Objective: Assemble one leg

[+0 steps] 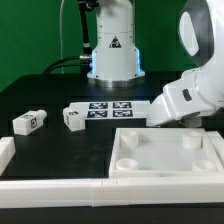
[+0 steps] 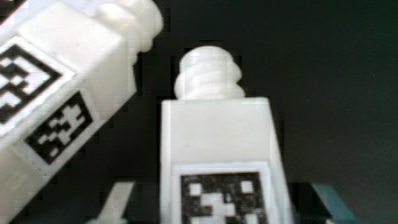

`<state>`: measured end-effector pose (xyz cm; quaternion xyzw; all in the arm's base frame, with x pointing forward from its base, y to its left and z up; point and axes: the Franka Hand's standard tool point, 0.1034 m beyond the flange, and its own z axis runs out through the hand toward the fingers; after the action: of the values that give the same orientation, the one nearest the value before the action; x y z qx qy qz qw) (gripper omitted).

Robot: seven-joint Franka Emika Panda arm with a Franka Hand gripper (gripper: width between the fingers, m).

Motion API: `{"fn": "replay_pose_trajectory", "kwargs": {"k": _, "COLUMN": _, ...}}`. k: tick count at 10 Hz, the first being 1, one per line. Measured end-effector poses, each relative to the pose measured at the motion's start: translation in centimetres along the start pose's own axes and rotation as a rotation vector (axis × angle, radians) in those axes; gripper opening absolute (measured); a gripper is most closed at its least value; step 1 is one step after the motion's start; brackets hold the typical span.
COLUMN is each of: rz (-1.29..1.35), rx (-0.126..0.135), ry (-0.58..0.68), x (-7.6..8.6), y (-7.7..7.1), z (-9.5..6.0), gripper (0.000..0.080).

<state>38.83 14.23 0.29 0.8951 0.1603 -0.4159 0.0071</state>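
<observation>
In the wrist view my gripper [image 2: 222, 206] is shut on a leg [image 2: 222, 140], a white block with a tag on its near face and a threaded tip [image 2: 210, 72] pointing away. Both fingers show beside it. A second leg [image 2: 71, 85] with tags lies close alongside it, tilted. In the exterior view the white arm [image 1: 185, 95] hides the gripper and both of these legs, just behind the white tabletop [image 1: 165, 155]. Two more legs [image 1: 28, 121] [image 1: 72, 117] lie on the black table at the exterior view's left.
The marker board [image 1: 110, 107] lies behind the tabletop. A white rail [image 1: 60, 186] runs along the front, with a short block [image 1: 4, 152] at the exterior view's left edge. The robot's base [image 1: 112, 50] stands at the back.
</observation>
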Motion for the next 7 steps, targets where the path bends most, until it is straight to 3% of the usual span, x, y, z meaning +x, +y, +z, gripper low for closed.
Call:
{"fn": "replay_pose_trajectory", "kwargs": {"k": 6, "rz": 0.001, "rx": 0.0, "ry": -0.001, "x": -0.04, "y": -0.03, "z": -0.05, "gripper": 0.0284}}
{"fn": "replay_pose_trajectory", "kwargs": {"k": 7, "rz": 0.012, "rx": -0.003, "ry": -0.019, "x": -0.93, "y": -0.28, "z": -0.79, "gripper": 0.0284}}
